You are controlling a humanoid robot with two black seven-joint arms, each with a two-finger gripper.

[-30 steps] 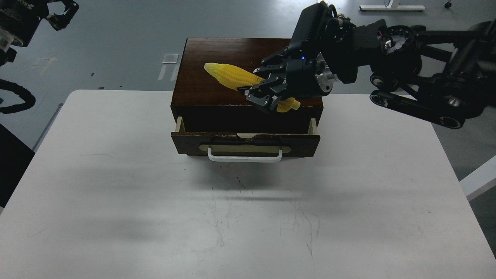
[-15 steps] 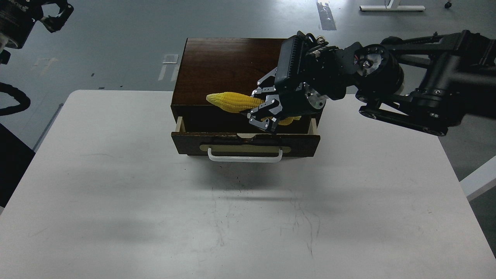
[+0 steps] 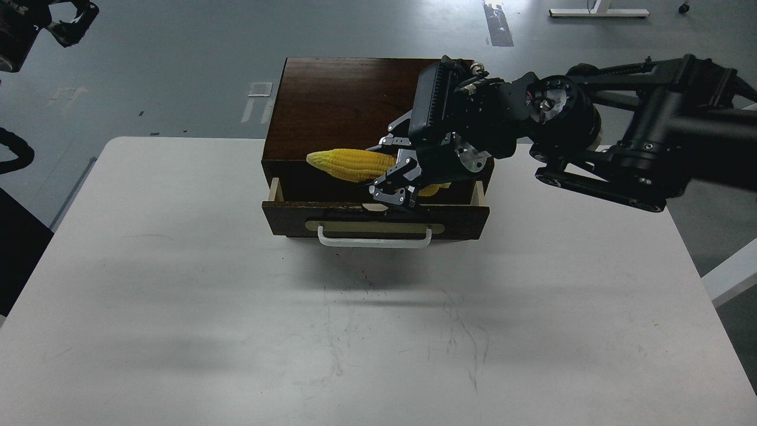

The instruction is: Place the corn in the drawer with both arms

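Note:
The yellow corn [image 3: 352,164] is held level in my right gripper [image 3: 395,175], which is shut on its thick end. Its pointed tip reaches left, just above the dark gap of the drawer [image 3: 375,218]. The drawer is pulled partly out of the dark brown box [image 3: 337,100], with its white bar handle [image 3: 374,238] facing me and pale inner sides showing. My right arm comes in from the right. My left gripper [image 3: 74,23] is up at the top left corner, far from the box; its fingers cannot be told apart.
The box stands at the far middle edge of the white table [image 3: 355,331]. Grey floor lies behind it, with a white desk leg [image 3: 730,275] at the right.
My right gripper has carried the corn forward and down, from over the box top to just over the open drawer. My left gripper has drifted a little further left.

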